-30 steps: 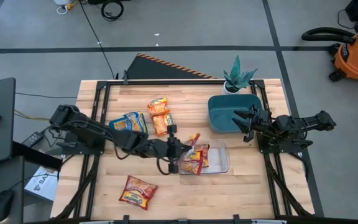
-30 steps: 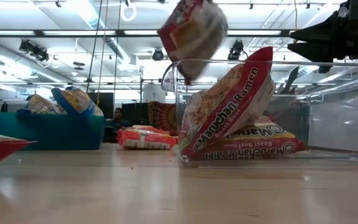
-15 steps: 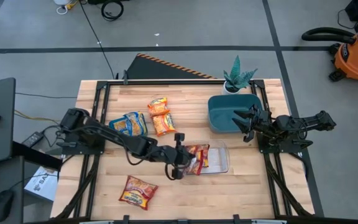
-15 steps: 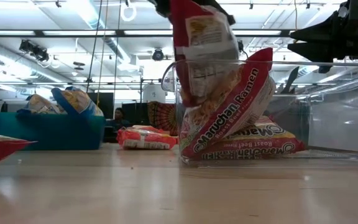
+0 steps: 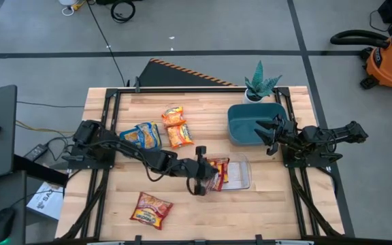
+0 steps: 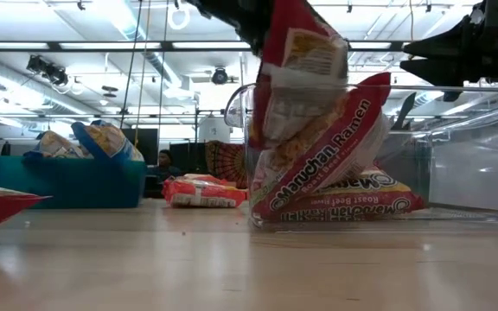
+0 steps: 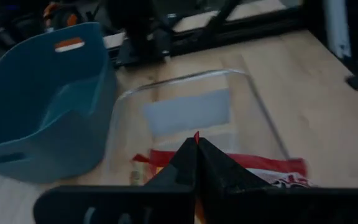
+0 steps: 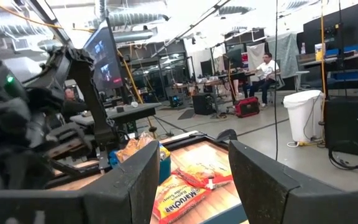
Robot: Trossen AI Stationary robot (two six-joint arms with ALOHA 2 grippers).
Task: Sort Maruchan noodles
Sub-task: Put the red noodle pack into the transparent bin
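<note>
Pressed together on the top edge of a red-trimmed noodle packet [image 6: 296, 95], the left gripper [image 5: 205, 178] hangs over the near-left end of the clear bin [image 5: 245, 178]. That packet hangs upright, long axis vertical, its top edge up in the fingers and its lower end down inside the bin, directly beneath the gripper. In the low view it leans against a second packet [image 6: 335, 160] propped on a slant, with a third [image 6: 366, 203] lying flat on the bin floor.

A second ago the held packet was higher, clear of the bin's rim and farther left; half a second ago it was just entering the bin. Now it sits lower and farther in, touching the slanted packet.

The right gripper [image 5: 265, 137], fingers spread, waits over the blue tub [image 5: 240, 116] and has not moved.

Elsewhere on the table [image 5: 278, 204], two orange packets [image 5: 175, 126] lie flat and a blue-trimmed pair [image 5: 141, 135] sit in a small blue bin behind the left arm, and one red packet [image 5: 151, 208] lies near the front edge.
</note>
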